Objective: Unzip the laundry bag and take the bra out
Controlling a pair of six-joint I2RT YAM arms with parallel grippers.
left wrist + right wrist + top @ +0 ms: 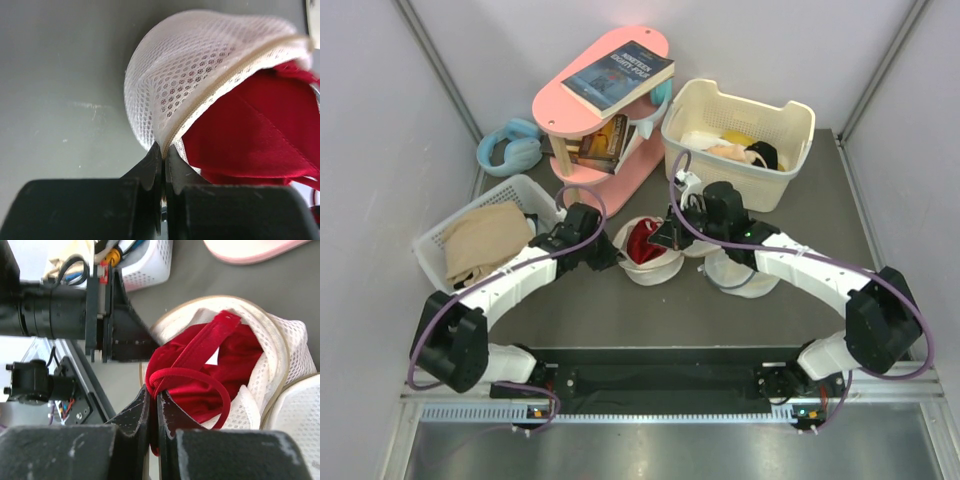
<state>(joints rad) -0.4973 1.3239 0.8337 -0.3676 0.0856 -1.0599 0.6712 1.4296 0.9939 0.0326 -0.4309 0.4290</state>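
The laundry bag lies mid-table with its zip open and the dark red bra showing inside. My left gripper is shut on the bag's zipper rim at its left side. Up close, that gripper pinches the beige zip tape under the mesh dome, with the bra just to the right. My right gripper reaches in from the right. In its own view the right gripper is shut on a looped strap of the bra, which sits inside the bag.
A second round white mesh bag lies under the right arm. At the left is a white basket with beige cloth. Behind are a cream basket of clothes, a pink shelf with books, and blue headphones.
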